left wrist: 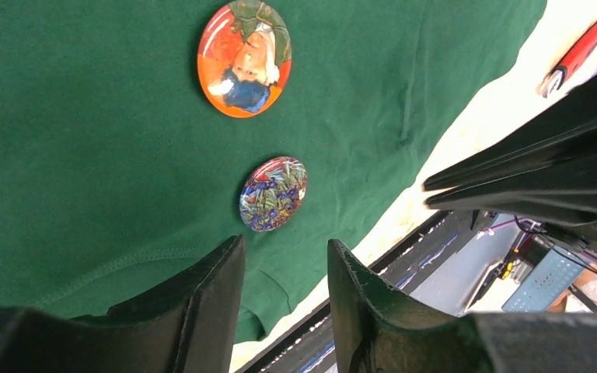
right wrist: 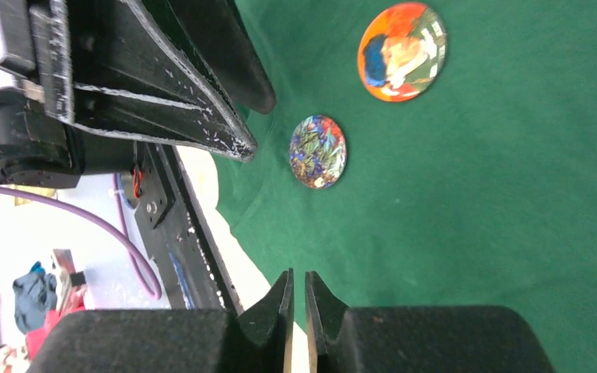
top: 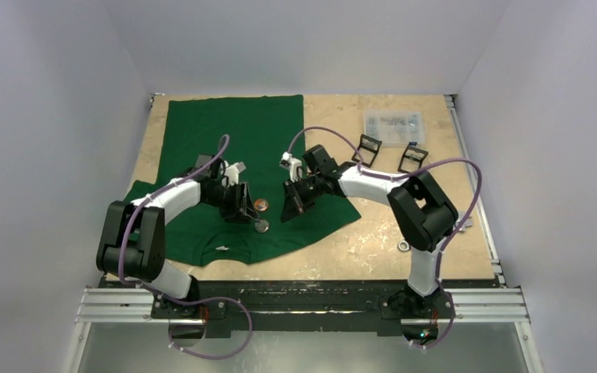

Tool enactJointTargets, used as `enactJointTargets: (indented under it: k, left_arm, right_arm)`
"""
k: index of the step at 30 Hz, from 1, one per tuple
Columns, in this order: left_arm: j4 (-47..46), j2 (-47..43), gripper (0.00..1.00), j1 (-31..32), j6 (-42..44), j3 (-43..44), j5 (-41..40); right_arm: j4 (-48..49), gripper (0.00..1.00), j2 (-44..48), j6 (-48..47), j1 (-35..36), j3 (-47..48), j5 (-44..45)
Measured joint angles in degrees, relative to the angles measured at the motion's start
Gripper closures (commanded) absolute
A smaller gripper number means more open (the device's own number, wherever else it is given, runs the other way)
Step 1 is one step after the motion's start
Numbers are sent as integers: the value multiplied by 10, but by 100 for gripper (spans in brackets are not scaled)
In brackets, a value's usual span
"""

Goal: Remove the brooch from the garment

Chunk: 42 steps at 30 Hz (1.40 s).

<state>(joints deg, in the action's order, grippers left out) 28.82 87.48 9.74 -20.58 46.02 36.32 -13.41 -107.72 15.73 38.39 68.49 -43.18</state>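
From above, the garment lies flat on the table, neck toward the arms. Both arms reach in over its chest. Two pins sit there close together: the orange brooch and, nearer the collar, the small flowered brooch. The left pincer hangs just beside them and the right pincer faces it from the other side. My read is one to steady the cloth and one to pull. Which pin is meant, I cannot tell. A clear box and two black frames sit well apart and block nothing.

Left wrist view: its own fingers stand part open with nothing between them. They're aimed at the small flowered brooch just ahead, with the orange one beyond. The right pincer's black fingers intrude at the right edge. That's the one crowding risk.

Right wrist view: its own fingers are all but together, gripping nothing, low over bare green cloth. Both brooches are pinned on and untouched, and the left pincer looms just beside the small one.
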Motion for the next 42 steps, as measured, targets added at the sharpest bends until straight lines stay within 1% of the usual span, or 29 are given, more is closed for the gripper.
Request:
enactJointTargets:
  k: [6, 16, 19, 22, 28, 34, 39, 41, 42]
  left_arm:
    - [-15, 16, 61, 0, 0, -1, 7]
    - [-25, 54, 65, 0, -9, -2, 8]
    - [-26, 63, 68, 0, -11, -2, 11]
    - [-28, 69, 73, 0, -14, -2, 21]
    - [-39, 65, 75, 1, -16, -2, 42]
    - [-56, 40, 78, 13, -30, -2, 65]
    - [-70, 38, 83, 30, -41, -1, 83]
    - [-69, 39, 86, 35, -43, 3, 84]
    - [-69, 41, 90, 37, -44, 5, 83]
  right_arm:
    - [21, 92, -53, 27, 36, 23, -2]
    - [38, 93, -113, 45, 41, 62, -3]
    - [42, 93, -130, 47, 41, 69, -3]
    - [44, 93, -143, 47, 41, 71, -3]
    - [47, 93, -148, 48, 41, 73, -12]
    - [49, 93, -148, 49, 41, 73, -11]
    - [47, 92, -148, 48, 40, 73, -14]
    - [47, 92, -148, 48, 40, 73, -14]
    - [48, 91, -148, 48, 40, 73, -13]
